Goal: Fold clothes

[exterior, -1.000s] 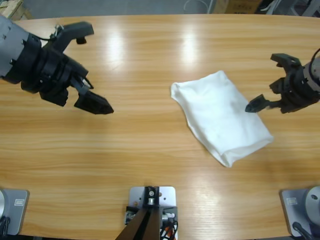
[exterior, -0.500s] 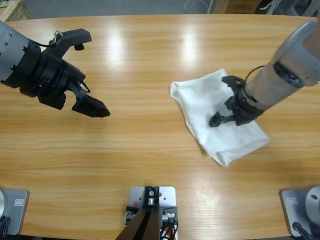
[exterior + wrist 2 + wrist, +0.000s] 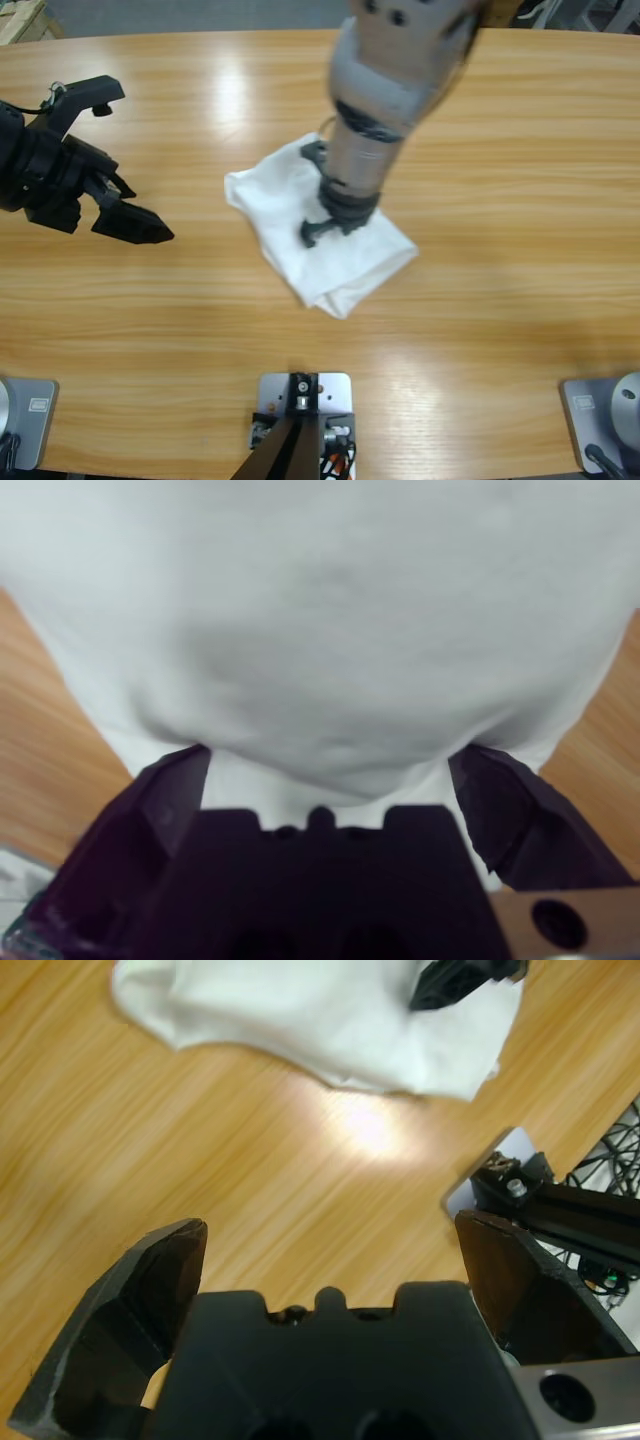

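While already doubled into a thick oblong, counts as folded: white T-shirt (image 3: 265, 200) near the middle of the table (image 3: 500, 300), a shade toward 9 o'clock, long axis running from 10 o'clock to 4 o'clock. No sleeve or neck showing, no loose flap.

Judging by that, looks like a late step, sliding or pressing the bundle rather than making a new fold. Pinned from above by the right gripper (image 3: 322, 200), reaching down from 12 o'clock; jaws spread wide and laid on the cloth, holding nothing between them. Fills the right wrist view with white fabric (image 3: 320, 610) just ahead of that gripper (image 3: 325, 770). Seen from the left wrist view too, at the top, cloth (image 3: 320, 1010) with the right gripper (image 3: 455, 980) on its far part.

Out at 9 o'clock, well apart from the shirt: left gripper (image 3: 140, 160), jaws gaping and empty, the same in its own view (image 3: 330, 1250).

Next, probably calls for lifting straight off without dragging the top layer, or for a last smoothing press; risks rucking the fold otherwise.

Against half a second ago: lay toward 3 o'clock then, sits near centre now, so pushed along with the right gripper. Against a second ago: right gripper off the cloth then, at the 3 o'clock edge. Left gripper drawn back toward 9 o'clock.
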